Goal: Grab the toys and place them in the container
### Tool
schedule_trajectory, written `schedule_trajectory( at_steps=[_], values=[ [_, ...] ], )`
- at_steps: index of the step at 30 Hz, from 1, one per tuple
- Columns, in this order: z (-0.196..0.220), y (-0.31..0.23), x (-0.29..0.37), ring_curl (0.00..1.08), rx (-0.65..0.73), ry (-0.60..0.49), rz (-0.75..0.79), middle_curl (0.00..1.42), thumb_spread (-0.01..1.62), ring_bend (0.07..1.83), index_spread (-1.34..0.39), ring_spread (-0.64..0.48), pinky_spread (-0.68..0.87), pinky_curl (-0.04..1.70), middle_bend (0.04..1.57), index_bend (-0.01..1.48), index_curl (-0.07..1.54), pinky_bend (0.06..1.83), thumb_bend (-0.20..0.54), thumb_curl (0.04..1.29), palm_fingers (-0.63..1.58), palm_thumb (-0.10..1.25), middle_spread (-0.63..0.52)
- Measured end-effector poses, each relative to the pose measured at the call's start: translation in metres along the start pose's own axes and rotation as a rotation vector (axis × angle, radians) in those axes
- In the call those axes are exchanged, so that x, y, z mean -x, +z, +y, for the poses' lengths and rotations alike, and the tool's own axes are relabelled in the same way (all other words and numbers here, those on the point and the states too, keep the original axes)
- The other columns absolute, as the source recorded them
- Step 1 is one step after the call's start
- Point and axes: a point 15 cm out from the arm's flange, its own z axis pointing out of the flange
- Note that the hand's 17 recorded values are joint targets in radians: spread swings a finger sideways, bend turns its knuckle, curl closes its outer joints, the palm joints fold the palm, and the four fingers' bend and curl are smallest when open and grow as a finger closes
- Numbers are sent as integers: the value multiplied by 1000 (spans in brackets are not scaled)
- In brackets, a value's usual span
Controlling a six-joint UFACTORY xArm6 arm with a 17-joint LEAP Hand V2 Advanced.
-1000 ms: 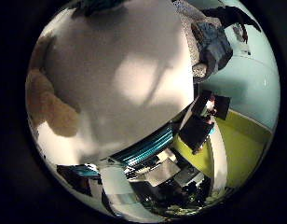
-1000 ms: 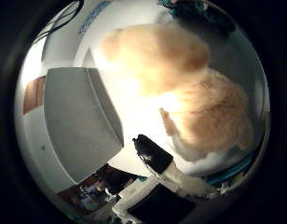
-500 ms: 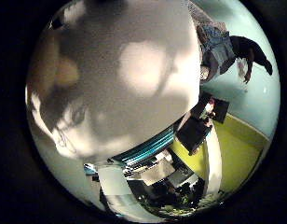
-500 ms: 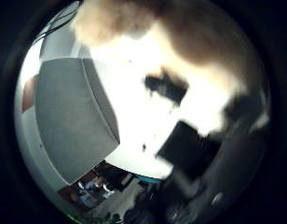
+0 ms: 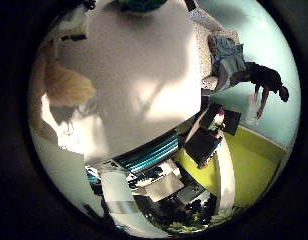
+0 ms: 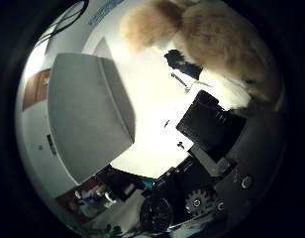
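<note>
One plush toy (image 6: 217, 39), tan and furry, is right up against the hand at upper right of the thumb-side frame. Hand (image 6: 212, 148) fingers (image 6: 204, 124) curl toward it; whether they pinch it cannot be told. Judged light, soft, compressible, non-slip: take the body mid-bulk, not a limb

A big white table (image 5: 144, 75) fills much of the view. Behind it is a pale blue-green wall (image 5: 274, 65) and a yellow-green wall (image 5: 254, 170). A brown door (image 6: 34, 89) shows far off.
</note>
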Motion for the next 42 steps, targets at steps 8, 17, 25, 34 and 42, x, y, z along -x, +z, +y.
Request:
schedule_trajectory(
  at_steps=[8,17,25,34,42],
  values=[
    [28,-82,9,696,-67,-33,1,811,968,1393,-292,-237,-229,749,1291,1008,864,1331,-15,626,1054,999,-174],
    [49,-183,68,746,-200,-153,-5,847,954,1371,-288,-246,-234,847,1292,1010,902,1295,-16,675,1030,992,-179],
    [75,-226,149,780,-259,-308,-21,868,954,1348,-291,-253,-236,920,1278,999,921,1251,-17,698,1033,983,-183],
    [90,-225,253,811,-285,-503,-46,891,961,1320,-294,-262,-243,981,1256,985,933,1206,-16,714,1038,977,-189],
    [84,-215,309,830,-306,-573,-67,907,1011,1302,-302,-269,-257,1016,1232,965,949,1177,-21,702,1036,924,-194]
  ],
)
